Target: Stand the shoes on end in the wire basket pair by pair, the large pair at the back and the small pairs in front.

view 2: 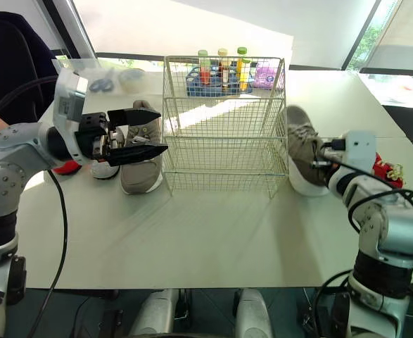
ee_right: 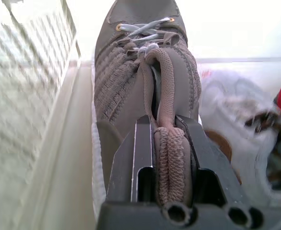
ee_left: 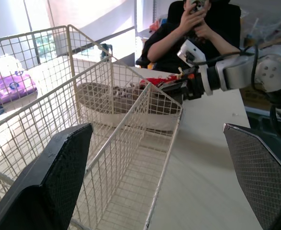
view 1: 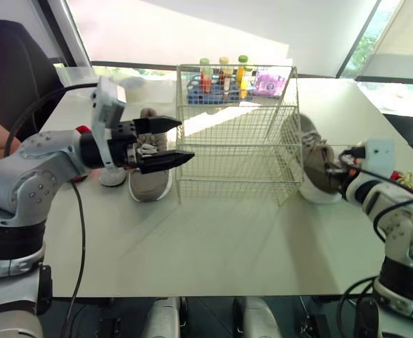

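Left gripper [view 1: 185, 139] and right gripper [ee_right: 168, 143] each have 2 black fingers [ee_left: 59, 172]; silver-grey arms [view 1: 30, 176] trail black cables [view 1: 81, 232], white wrist boxes [view 1: 378, 151].

- strong daylight comes in from the window [view 1: 366, 42] at the upper right, and the top centre of the head views is washed out nearly white.
- the table [view 1: 213, 246] is evenly bright, with a glaring sunlit patch at upper centre, seen through the wire basket [view 1: 234, 134].
- the basket throws soft, pale shadow streaks toward the lower left of the frame.
- behind the grey shoe [ee_right: 145, 72] in my right wrist view, the background is blown out to white.
- my left fingers [ee_left: 49, 182] read as dark shapes against the lit wires.
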Robot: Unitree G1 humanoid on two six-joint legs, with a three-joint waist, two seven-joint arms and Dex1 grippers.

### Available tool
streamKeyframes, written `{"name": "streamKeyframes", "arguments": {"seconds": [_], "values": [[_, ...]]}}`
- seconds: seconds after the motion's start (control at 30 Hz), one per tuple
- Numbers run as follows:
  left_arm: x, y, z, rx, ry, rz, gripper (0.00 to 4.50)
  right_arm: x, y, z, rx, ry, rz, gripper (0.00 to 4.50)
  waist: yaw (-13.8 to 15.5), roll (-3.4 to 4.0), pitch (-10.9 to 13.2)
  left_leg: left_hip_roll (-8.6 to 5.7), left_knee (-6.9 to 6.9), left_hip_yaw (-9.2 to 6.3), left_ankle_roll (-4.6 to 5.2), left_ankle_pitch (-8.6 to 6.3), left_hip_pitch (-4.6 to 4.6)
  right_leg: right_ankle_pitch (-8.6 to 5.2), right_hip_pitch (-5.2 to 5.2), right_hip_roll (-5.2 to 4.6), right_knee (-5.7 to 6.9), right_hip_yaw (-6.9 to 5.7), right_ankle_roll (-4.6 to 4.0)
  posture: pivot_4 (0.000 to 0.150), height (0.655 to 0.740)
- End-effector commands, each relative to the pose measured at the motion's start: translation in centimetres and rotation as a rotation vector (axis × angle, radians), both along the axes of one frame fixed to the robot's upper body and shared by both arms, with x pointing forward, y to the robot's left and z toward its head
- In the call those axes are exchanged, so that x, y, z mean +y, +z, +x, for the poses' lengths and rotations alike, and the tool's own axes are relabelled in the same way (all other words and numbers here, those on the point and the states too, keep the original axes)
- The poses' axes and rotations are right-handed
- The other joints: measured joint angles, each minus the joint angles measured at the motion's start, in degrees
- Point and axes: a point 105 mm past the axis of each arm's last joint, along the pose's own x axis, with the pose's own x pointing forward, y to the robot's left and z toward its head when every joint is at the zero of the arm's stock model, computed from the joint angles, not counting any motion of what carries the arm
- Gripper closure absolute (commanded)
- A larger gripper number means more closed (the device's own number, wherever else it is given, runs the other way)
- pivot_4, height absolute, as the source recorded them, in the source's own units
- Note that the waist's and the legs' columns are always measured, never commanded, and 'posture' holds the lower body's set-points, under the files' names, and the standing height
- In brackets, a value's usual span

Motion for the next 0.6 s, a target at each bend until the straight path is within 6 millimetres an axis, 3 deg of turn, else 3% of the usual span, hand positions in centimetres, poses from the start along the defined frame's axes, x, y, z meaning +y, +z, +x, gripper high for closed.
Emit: {"name": "streamKeyframes", "arguments": {"seconds": [0.03,0.23,0.37,0.47,0.6], "values": [[-0.1,1.2,-0.1,-0.055,-0.011,-0.008,0.00,-0.8,7.1,-0.7,-0.242,-0.064,-0.030,4.34,0.0,0.01,0.0,0.00,-0.02,0.04,0.00,0.00,0.00,0.00,-0.01,0.02,0.00,-0.01,0.01,0.150,0.7400],[0.0,2.6,0.5,-0.076,0.009,-0.047,0.00,-0.6,13.4,-1.5,-0.414,-0.046,-0.117,4.34,0.4,0.02,0.0,-0.02,-0.04,0.09,-0.01,0.01,-0.12,-0.01,-0.06,0.03,-0.02,-0.02,0.01,0.150,0.7400],[1.4,3.9,2.1,-0.064,0.098,-0.085,0.00,3.3,18.6,-3.8,-0.588,0.233,-0.317,4.34,0.2,0.10,0.1,-0.03,-0.03,0.11,0.00,0.01,-0.13,-0.01,-0.09,0.03,-0.02,0.00,0.01,0.150,0.7400],[2.8,4.8,3.3,-0.038,0.155,-0.111,0.00,5.6,19.8,-5.0,-0.628,0.419,-0.436,4.34,-0.3,0.12,0.1,-0.02,-0.07,0.08,0.00,0.01,-0.11,-0.03,-0.12,0.06,0.00,-0.01,0.07,0.150,0.7400],[4.7,6.3,4.3,0.019,0.188,-0.159,0.00,8.6,19.9,-6.3,-0.652,0.637,-0.652,4.34,-1.0,0.06,0.1,0.01,-0.06,0.06,-0.01,0.01,-0.08,-0.03,-0.06,0.09,0.01,-0.02,0.12,0.150,0.7400]]}}
